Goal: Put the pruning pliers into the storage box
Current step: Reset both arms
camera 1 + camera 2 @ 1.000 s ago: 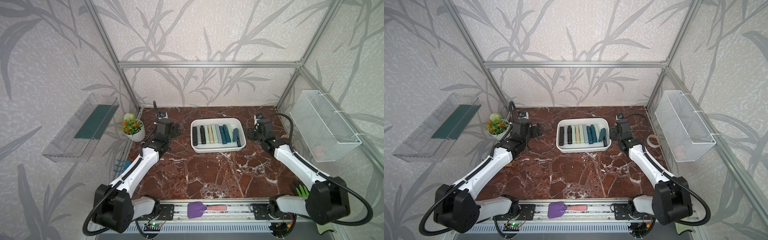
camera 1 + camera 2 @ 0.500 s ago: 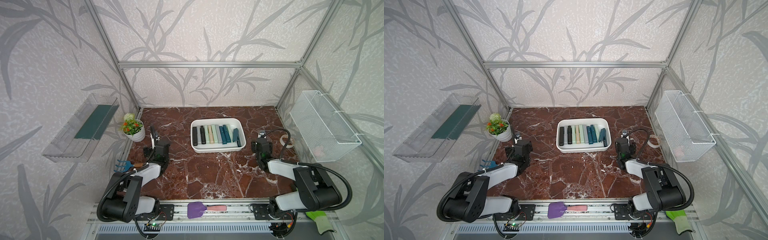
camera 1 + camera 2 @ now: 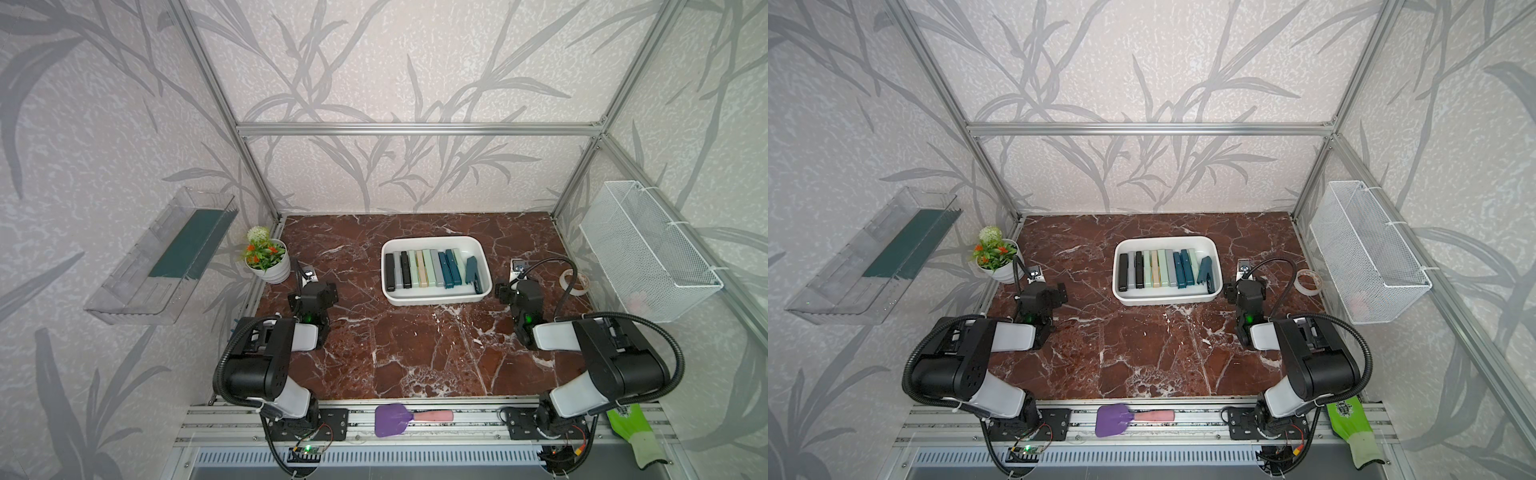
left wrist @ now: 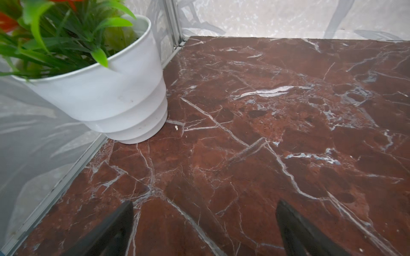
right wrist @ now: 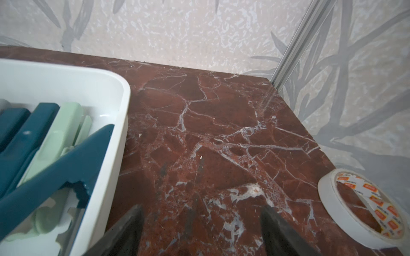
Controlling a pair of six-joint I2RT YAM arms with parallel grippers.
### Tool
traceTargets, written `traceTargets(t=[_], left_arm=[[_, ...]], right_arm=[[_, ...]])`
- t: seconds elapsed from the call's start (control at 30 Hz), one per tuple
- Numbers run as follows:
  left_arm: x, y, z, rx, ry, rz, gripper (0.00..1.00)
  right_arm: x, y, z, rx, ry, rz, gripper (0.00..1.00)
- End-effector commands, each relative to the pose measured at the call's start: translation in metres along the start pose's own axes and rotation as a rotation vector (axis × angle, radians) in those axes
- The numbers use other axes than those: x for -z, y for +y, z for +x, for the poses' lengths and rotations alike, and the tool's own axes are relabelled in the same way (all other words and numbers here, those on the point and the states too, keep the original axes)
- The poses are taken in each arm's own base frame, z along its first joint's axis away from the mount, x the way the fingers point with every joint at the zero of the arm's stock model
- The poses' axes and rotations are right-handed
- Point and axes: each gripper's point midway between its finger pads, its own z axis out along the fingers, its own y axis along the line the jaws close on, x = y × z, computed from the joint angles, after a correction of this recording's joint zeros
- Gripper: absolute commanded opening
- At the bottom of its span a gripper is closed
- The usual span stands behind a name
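**Pliers lie in box as both arms sit folded over tabletop**

A red marble tabletop fills the floor of a cell with leaf-patterned walls. The left arm and the right arm are folded low at its near corners, wrists pointing to the far side. The left jaws stand wide apart over bare marble just near and right of a flower pot, with nothing between them. The right jaws are also parted and hold nothing; they hang over the tabletop between the box's near right corner and a roll of tape.

A wire basket hangs on the right wall and a clear tray on the left wall. The white box sits at the far centre of the tabletop, seen in both top views. The pliers lie inside it in a side-by-side row of black, grey, pale green, beige and dark teal. One dark teal pair at the right end lies askew across its pale green neighbours.

A purple spatula rests on the near rail, and a green glove lies at the near right.
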Motion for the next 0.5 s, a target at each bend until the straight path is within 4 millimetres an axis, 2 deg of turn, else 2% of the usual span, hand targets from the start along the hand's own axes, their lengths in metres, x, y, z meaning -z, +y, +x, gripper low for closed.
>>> traceTargets(t=[0.0, 0.1, 0.47], left_arm=[[-0.0018, -0.0090, -0.0212, 0.010, -0.040, 0.062, 0.99], [-0.0018, -0.0095, -0.0208, 0.009, -0.038, 0.065, 0.99], [-0.0018, -0.0098, -0.0218, 0.009, -0.043, 0.065, 0.99]], right_arm=[[-0.0002, 0.0029, -0.0106, -0.003, -0.035, -0.026, 0.99], [0.0012, 0.0004, -0.0127, -0.010, -0.084, -0.010, 0.99], [-0.0024, 0.0098, -0.0109, -0.002, -0.050, -0.077, 0.99]])
